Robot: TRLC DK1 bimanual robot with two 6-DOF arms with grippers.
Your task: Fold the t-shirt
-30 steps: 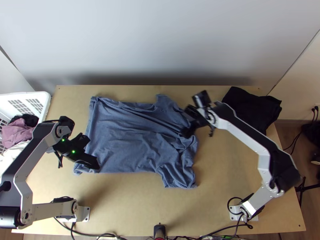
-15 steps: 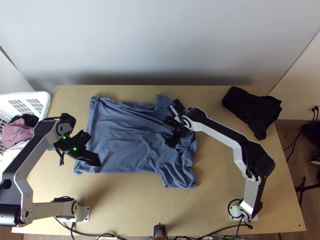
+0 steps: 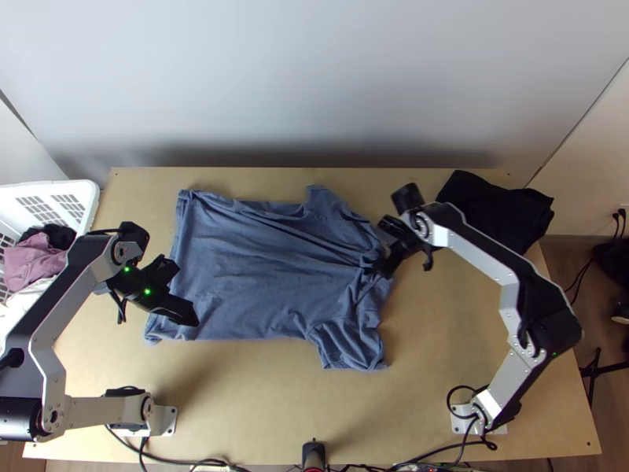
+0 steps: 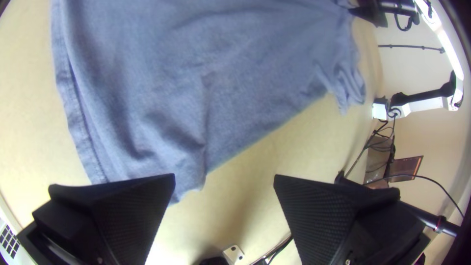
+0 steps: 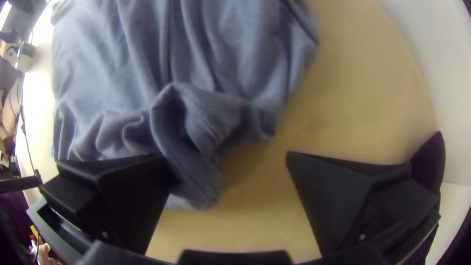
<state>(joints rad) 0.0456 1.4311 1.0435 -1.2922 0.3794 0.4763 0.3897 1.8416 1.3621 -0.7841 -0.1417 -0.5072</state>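
The blue t-shirt [image 3: 244, 267] lies spread on the table in the top view, hem to the left, sleeves and rumpled collar area to the right. My left gripper [image 3: 185, 303] is over the hem's near corner; in the left wrist view this gripper [image 4: 225, 196] stands open beside the shirt's corner [image 4: 186, 167]. At the collar end is my right gripper [image 3: 387, 263]. The right wrist view shows the same gripper [image 5: 228, 172] open, a bunched fold of the shirt [image 5: 196, 122] beside one finger.
Black cloth [image 3: 499, 212] lies at the table's back right, close to the right arm. A white basket [image 3: 88, 206] with clothes stands at the left edge. Bare wood [image 3: 275, 401] stretches along the near side.
The right gripper first went left over the collar area, then back right to the shirt's end. The collar fabric there now lies stretched slightly farther right. The left arm has hardly moved.
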